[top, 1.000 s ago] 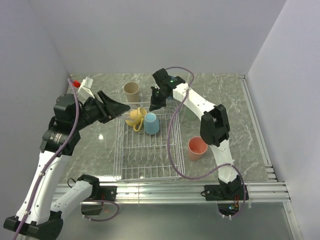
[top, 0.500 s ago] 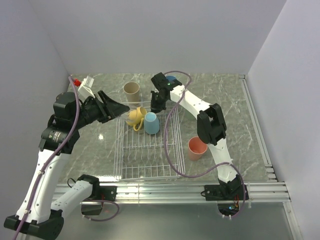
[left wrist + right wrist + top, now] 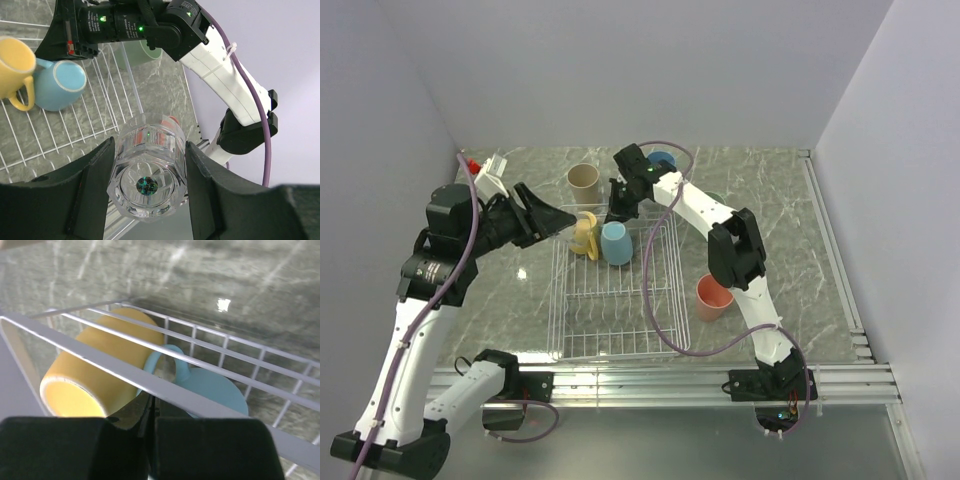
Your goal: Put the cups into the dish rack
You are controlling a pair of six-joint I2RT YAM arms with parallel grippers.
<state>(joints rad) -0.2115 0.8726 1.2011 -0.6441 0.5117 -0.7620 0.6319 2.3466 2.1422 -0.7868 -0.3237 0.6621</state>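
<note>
Left gripper [image 3: 149, 150] clamped on clear cup [image 3: 148, 182] over 10 o'clock corner of dish rack [image 3: 610, 355]: placing step. Right gripper [image 3: 152, 410] pinched together at 12 o'clock rim by yellow mug [image 3: 95, 365]. Next: lower cup onto free grid, 6 o'clock side.

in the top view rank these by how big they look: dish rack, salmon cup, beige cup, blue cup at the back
1. dish rack, by far the largest.
2. salmon cup and beige cup: about alike, not ranked.
3. blue cup: smallest showing, but the right arm hides part of it.
</note>
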